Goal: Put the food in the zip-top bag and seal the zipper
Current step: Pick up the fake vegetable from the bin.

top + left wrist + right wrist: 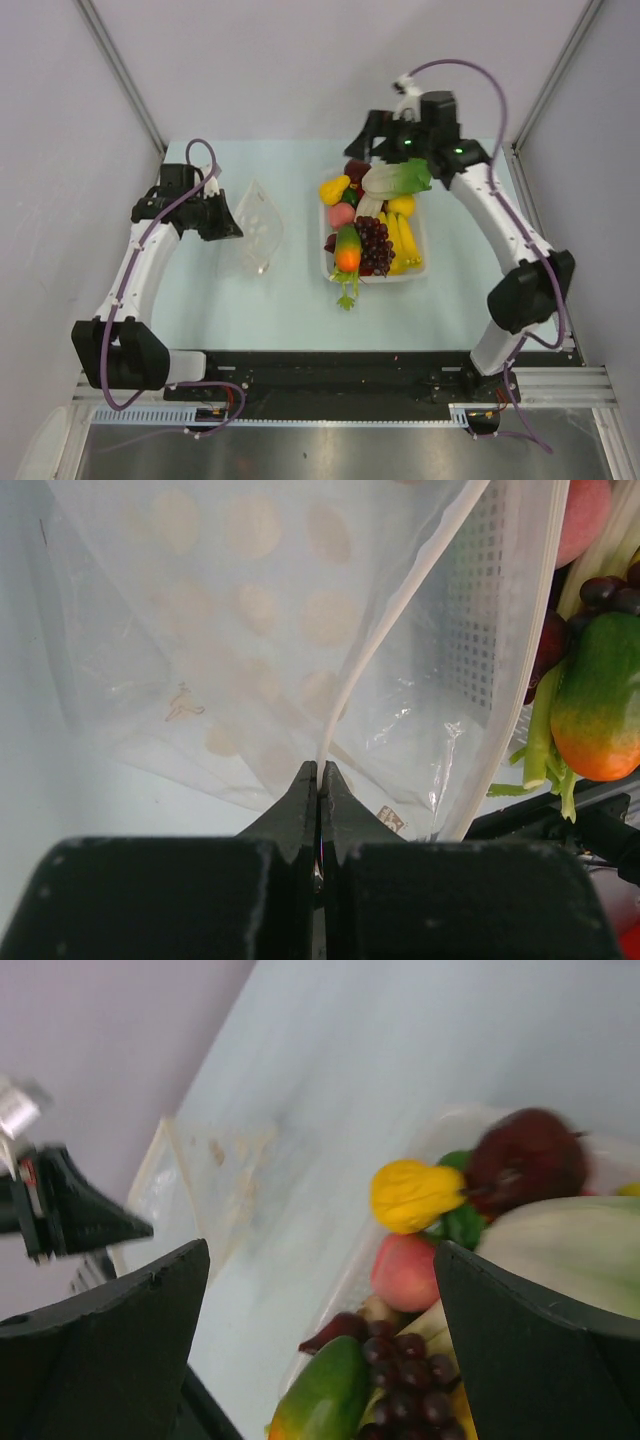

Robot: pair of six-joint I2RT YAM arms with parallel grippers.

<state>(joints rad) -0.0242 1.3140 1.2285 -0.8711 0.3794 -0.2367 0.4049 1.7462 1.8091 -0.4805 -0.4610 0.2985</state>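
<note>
bag: 1 zip-top bag (pixel 258 228), on bench (pixel 280 300) left of tray (pixel 390 279)
left claw (pixel 318 780): pressed together, pinching zipper (pixel 385 630)
right claw (pixel 320 1250): spread wide, above tray's far end
food (all at tray): 1 lettuce (pixel 395 178), 1 grape bunch (pixel 374 245), 2 yellow fruits (pixel 335 188), 1 green-and-orange fruit by near rim

Pale blue-green table (pixel 260 310) filled the middle, boxed in by grey wall panels (pixel 300 60), with the left aluminium post (pixel 120 70) and right aluminium post (pixel 555 75) slanting in toward the far corners. White rigid tray (pixel 400 278) sat on the table's right half, long side running near-far; the left wrist view showed its side wall perforated with small holes. Black rail (pixel 330 372) ran along the near table edge, with a bare metal sheet (pixel 330 450) nearer still.
</note>
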